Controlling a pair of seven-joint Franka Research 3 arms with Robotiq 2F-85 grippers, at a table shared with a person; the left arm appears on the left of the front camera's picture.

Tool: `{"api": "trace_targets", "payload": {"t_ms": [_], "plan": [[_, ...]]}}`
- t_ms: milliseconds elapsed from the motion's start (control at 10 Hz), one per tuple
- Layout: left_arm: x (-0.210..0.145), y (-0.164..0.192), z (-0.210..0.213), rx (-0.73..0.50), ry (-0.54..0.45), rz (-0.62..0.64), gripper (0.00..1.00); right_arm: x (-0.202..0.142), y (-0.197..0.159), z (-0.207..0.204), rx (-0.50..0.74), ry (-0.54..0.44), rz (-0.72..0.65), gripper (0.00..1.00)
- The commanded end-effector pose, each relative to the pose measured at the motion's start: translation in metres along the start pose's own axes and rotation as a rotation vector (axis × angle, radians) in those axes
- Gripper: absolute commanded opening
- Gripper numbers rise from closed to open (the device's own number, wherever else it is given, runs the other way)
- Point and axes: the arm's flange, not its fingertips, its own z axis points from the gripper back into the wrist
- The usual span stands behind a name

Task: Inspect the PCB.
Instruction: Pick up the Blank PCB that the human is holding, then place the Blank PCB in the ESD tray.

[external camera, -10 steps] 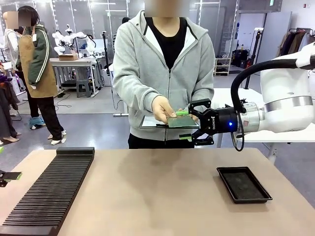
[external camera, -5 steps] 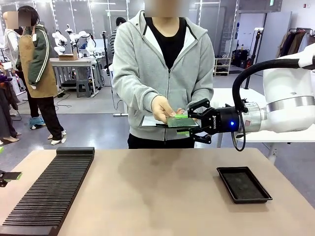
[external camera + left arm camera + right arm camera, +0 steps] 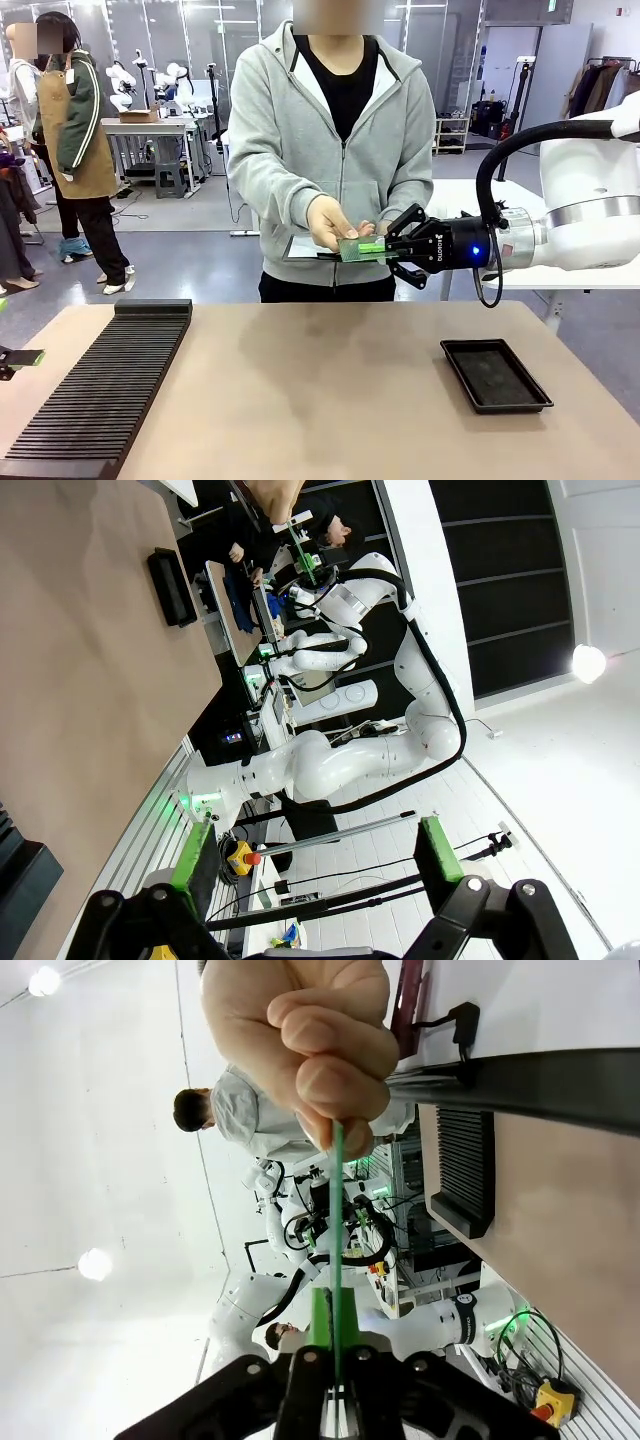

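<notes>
Across the table, a person's hand [image 3: 330, 222] holds out the green PCB [image 3: 352, 248] flat at waist height. My right gripper [image 3: 376, 247] is shut on the board's near edge while the hand still grips the far edge. In the right wrist view the PCB [image 3: 337, 1210] appears edge-on as a thin green line running from the person's fingers [image 3: 310, 1050] down between my pinched pads [image 3: 322, 1315]. My left gripper [image 3: 315, 850] is open and holds nothing; it hangs well above the table's left edge [image 3: 18, 358].
The person holds a white clipboard [image 3: 300, 248] under the board. On the table [image 3: 320, 400], a black tray [image 3: 495, 375] lies at the right. A long black slotted rack [image 3: 100, 385] runs along the left. Other people and benches stand far behind.
My right gripper's fingers went from spread around the PCB to shut on it. The hand stayed on the board. The left arm has not moved.
</notes>
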Motion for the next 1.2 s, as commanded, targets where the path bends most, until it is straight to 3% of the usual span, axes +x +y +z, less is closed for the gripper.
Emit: {"api": "trace_targets", "payload": {"t_ms": [0, 1100], "plan": [[0.0005, -0.0003, 0.0006, 0.002, 0.004, -0.001, 1.00, 0.0020, 0.0030, 0.0011, 0.012, 0.009, 0.010, 0.00], [0.0005, -0.0003, 0.0006, 0.002, 0.004, -0.001, 1.00, 0.0000, 0.0001, 0.0002, 0.001, 0.001, 0.000, 0.00]]}}
